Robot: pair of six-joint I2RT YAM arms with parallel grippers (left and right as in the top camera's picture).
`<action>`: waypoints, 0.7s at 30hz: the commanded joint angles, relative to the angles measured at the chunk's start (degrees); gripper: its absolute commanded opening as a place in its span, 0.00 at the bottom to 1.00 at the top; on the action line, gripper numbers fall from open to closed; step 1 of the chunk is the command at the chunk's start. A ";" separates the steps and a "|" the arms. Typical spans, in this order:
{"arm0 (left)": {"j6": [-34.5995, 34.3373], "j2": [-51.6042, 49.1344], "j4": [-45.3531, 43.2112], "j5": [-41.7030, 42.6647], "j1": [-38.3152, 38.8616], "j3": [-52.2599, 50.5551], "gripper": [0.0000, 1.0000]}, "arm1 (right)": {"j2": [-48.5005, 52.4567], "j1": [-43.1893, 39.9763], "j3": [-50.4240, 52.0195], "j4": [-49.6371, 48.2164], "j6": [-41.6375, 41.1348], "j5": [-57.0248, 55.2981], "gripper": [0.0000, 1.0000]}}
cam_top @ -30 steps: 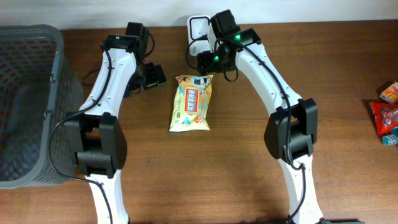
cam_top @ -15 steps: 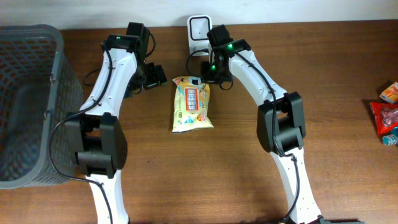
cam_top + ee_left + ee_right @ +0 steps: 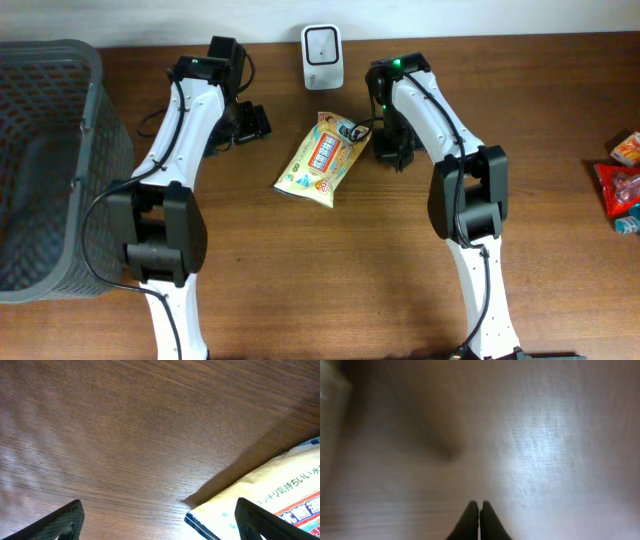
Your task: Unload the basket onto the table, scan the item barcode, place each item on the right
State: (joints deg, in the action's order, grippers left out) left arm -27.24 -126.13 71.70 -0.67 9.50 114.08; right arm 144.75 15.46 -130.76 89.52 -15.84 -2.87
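Brown wood grain runs across the worktop point(image 3: 560, 250), with a grey mesh basket point(image 3: 50, 170) standing at its left edge and a few red and orange packets point(image 3: 625, 185) lying at the far right edge. A small white scanner point(image 3: 322, 45) stands upright at the back, near the middle, between my two arms.

A yellow snack packet point(image 3: 323, 160) lies flat on the wood in front of the scanner and apart from it. It is turned at a slant, with its upper end pointing back and to the right and its lower end towards the front left.

My left pincer point(image 3: 250, 125) hangs just to the left of the packet, spread wide. In my left wrist view both dark fingertips point(image 3: 65, 520) sit far apart at the lower corners with bare wood between them. The packet's corner shows at the lower right, close to the right-hand tip, with its shadow on the wood beside it.

My right pincer point(image 3: 388, 150) sits just beside the packet's upper right corner. From overhead I cannot tell whether it touches the packet. In my right wrist view its fingertips point(image 3: 472, 520) are pressed together tip to tip, over a blurred, brightly lit patch of wood.
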 commanded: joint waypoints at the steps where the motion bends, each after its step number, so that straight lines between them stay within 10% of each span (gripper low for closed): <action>1: -0.09 -0.52 -0.26 -0.22 0.20 -0.50 0.94 | -3.30 -1.09 -5.46 -13.86 8.33 10.47 0.04; 9: -0.09 -0.50 -0.37 -0.22 0.20 -0.50 0.96 | -1.90 -0.79 -5.40 -35.15 10.97 26.73 0.04; 21: -0.07 -0.52 0.22 -0.20 0.24 -0.59 1.00 | 4.39 0.48 -4.79 -30.29 12.44 19.91 0.04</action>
State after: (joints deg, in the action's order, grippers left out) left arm -27.24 -126.13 71.66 -0.67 9.69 113.86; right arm 148.09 16.25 -135.22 58.50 -4.03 18.35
